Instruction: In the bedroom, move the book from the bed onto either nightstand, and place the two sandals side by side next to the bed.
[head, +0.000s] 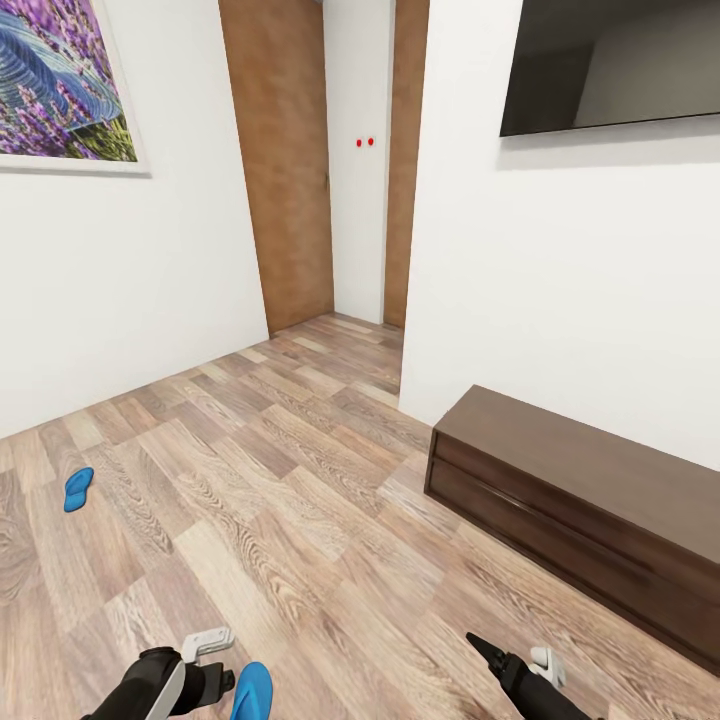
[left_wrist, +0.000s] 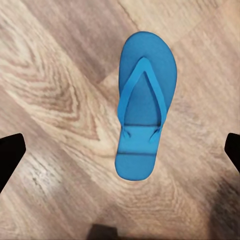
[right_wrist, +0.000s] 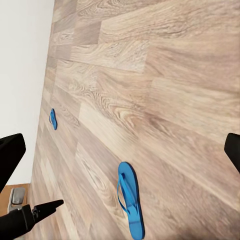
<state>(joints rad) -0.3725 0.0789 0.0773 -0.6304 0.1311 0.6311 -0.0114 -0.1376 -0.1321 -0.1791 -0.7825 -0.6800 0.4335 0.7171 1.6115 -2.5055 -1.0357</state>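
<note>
One blue sandal (left_wrist: 142, 102) lies flat, strap up, on the wood floor (head: 330, 520) beneath the left gripper (left_wrist: 120, 150), whose jaws are spread wide. The second sandal (head: 78, 489) lies well apart near the wall. The right gripper (right_wrist: 120, 150) is likewise held open. The sandal is judged light and flexible; its edge or raised strap is best pinched.

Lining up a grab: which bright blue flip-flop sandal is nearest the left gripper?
The bright blue flip-flop sandal beside the left gripper, straps up on the wood-plank floor; the other sandal lies farther off near the white wall.
</note>
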